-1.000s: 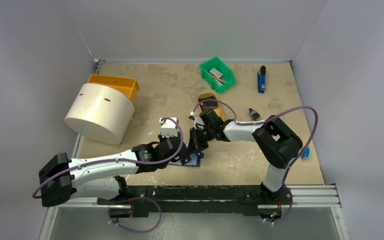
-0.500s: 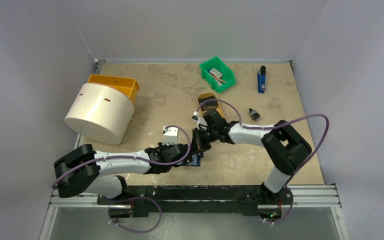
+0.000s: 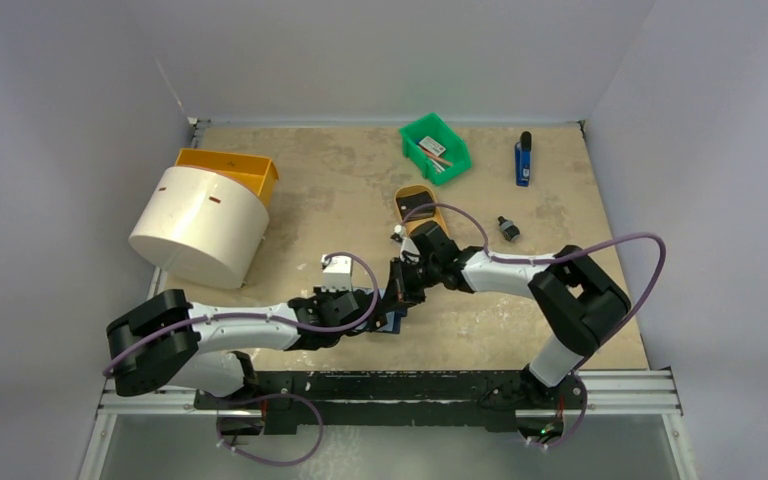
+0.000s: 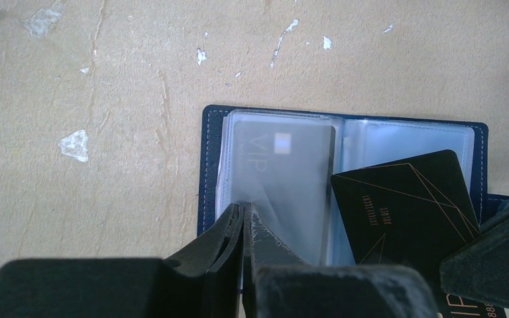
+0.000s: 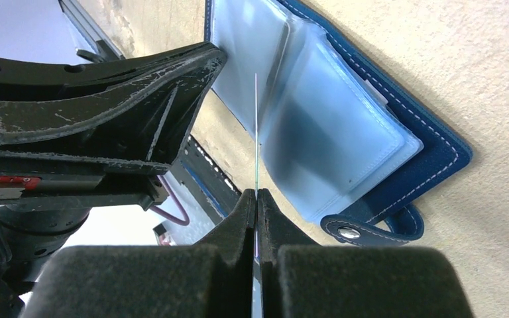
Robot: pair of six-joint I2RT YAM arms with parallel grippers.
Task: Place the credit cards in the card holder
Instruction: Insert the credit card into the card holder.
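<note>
Pinching shut with the left gripper (image 4: 242, 215), wider a second ago, on a glossy clear sleeve (image 4: 278, 179) of the navy card holder (image 4: 209, 165). Clamping a thin black card (image 4: 404, 205) in the right gripper (image 5: 256, 195), just over that holder, open on the scuffed table (image 4: 106, 99).

1. One navy card holder (image 4: 209, 165).
2. Two cards: one black card (image 4: 404, 205), one grey VIP card (image 4: 282, 172).
3. Two bins: one green bin (image 3: 435, 147), one orange bin (image 3: 230, 166).
4. One white drum (image 3: 200, 225).
5. One tan oval tray (image 3: 410, 191).
6. One blue-and-black stick (image 3: 523, 160).
7. One small black knob (image 3: 506, 228).
8. Two robot arms: the left arm (image 3: 240, 325), the right arm (image 3: 505, 268).
</note>
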